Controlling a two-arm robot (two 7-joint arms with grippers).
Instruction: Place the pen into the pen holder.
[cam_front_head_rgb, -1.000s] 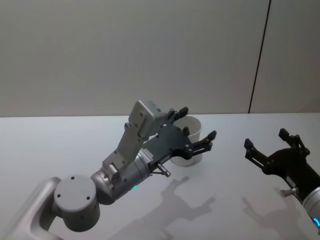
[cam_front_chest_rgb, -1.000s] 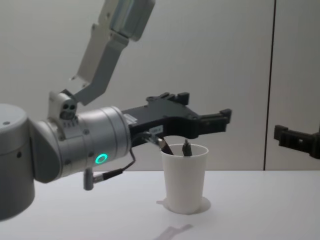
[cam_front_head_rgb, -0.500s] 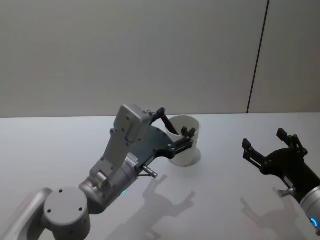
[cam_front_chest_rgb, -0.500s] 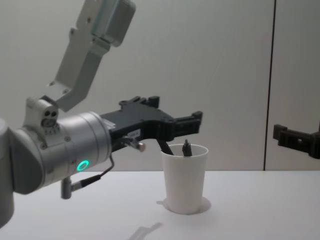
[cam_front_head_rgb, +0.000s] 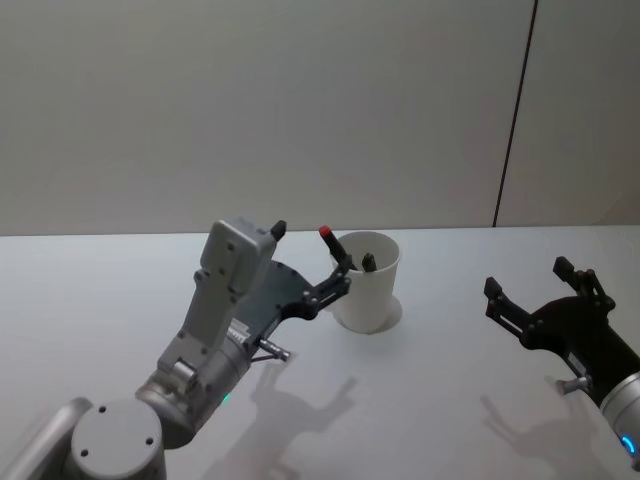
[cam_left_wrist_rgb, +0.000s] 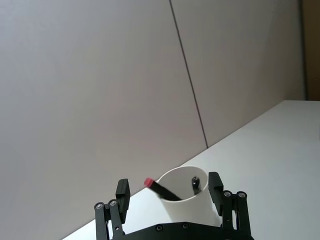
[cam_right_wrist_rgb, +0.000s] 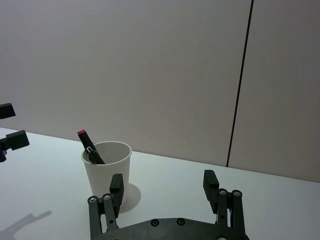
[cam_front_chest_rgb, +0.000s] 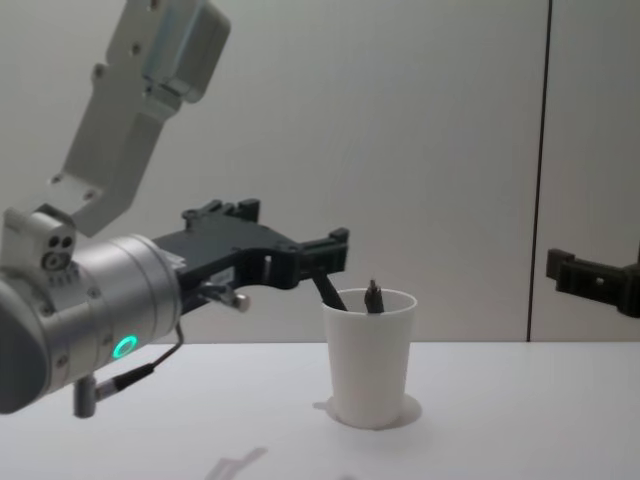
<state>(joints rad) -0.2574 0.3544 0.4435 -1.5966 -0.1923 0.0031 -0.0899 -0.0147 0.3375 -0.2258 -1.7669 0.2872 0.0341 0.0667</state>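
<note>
Left claw (cam_front_head_rgb: 305, 268) agape, empty; red-capped pen (cam_right_wrist_rgb: 90, 147) in pen holder (cam_right_wrist_rgb: 106, 170), 2nd pen (cam_front_chest_rgb: 373, 296).

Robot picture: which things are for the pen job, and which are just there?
For the job:
- pen holder, the white cup
- pen with a red tip, leaning inside it
- left gripper, open, beside the cup

Just there:
- a second dark pen in the cup
- right gripper, open, off to the side
- table
</note>
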